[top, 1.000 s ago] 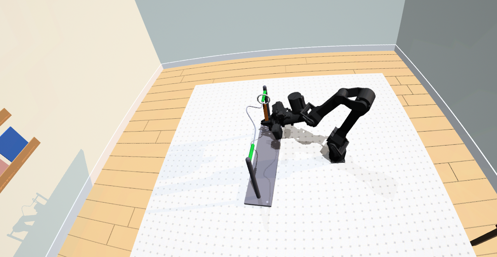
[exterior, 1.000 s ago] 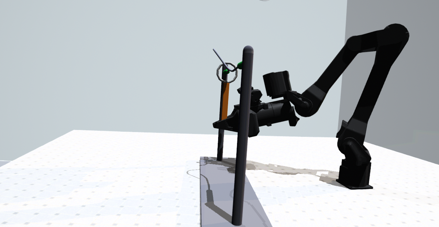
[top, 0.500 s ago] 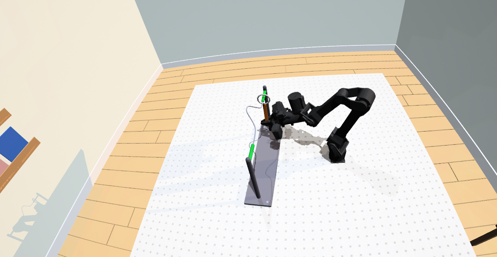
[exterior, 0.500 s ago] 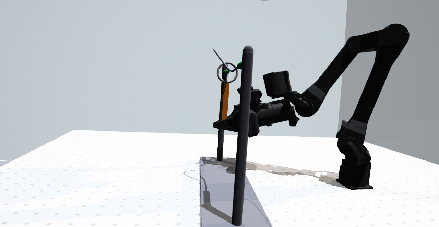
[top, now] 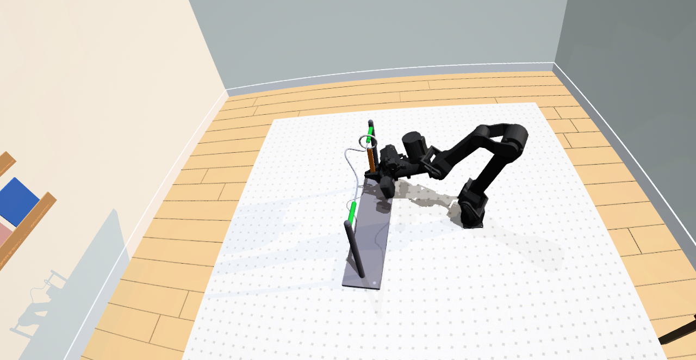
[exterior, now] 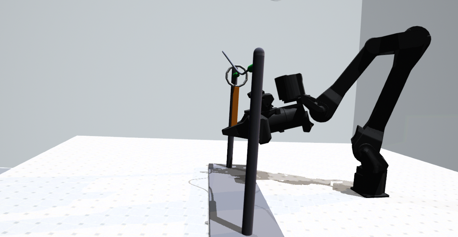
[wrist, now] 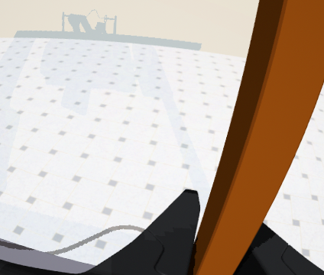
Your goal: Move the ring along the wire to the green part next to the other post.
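The ring [top: 376, 141] [exterior: 226, 76] is around the wire near the inner end of the far green part [top: 371, 131] [exterior: 235, 74], by the far post [exterior: 229, 152]. I cannot tell whether it touches the wire. My gripper [top: 368, 175] [exterior: 225, 132] [wrist: 205, 204] is shut on the lower part of the orange handle [top: 371, 159] [exterior: 235, 104] [wrist: 273, 114], which stands nearly upright below the ring. The thin grey wire [top: 356, 178] [exterior: 228, 59] bends toward the near green part [top: 352, 211], beside the near post [top: 354, 248] [exterior: 254, 123].
The long grey base plate [top: 367, 265] [exterior: 229, 200] joins both posts on the white dotted mat [top: 272, 280]. My arm reaches over from the right in the top and exterior views. A wall shelf [top: 29, 226] with a blue block is far left.
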Tool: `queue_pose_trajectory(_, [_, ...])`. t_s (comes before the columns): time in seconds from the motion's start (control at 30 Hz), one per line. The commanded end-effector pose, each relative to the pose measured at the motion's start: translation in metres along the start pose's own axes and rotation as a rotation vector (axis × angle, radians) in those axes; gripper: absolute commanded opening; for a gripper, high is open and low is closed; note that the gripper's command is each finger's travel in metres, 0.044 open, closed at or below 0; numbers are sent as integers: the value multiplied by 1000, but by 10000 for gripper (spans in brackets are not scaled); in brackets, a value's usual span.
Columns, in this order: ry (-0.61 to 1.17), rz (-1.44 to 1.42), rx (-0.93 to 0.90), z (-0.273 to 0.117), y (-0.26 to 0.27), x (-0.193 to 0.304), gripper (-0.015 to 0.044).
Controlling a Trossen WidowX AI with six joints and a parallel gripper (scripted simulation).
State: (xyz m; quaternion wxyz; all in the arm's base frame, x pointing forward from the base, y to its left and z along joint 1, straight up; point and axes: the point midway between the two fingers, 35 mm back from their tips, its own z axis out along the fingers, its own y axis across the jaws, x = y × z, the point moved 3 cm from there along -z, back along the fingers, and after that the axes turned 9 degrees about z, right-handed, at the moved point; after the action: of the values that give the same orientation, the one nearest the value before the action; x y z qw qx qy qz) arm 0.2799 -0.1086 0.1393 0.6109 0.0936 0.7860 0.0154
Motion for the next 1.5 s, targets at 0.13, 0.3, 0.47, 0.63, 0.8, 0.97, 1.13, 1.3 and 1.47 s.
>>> queue_pose_trajectory(0.13, [-7, 5, 3, -1, 9, -1, -150])
queue_pose_trajectory(0.3, [-4, 11, 6, -1, 13, -1, -150])
queue_pose_trajectory(0.47, [31, 17, 13, -5, 16, -1, -150])
queue_pose_trajectory(0.63, [105, 37, 31, -14, 23, -1, -150])
queue_pose_trajectory(0.8, [186, 73, 54, -24, 33, -2, -150])
queue_pose_trajectory(0.97, [267, 132, 80, -34, 46, -4, -150])
queue_pose_trajectory(1.13, [354, 227, 114, -44, 64, -7, -150])
queue_pose_trajectory(1.3, [445, 327, 139, -54, 81, -13, -150])
queue_pose_trajectory(1.47, [543, 421, 153, -63, 96, -22, -150])
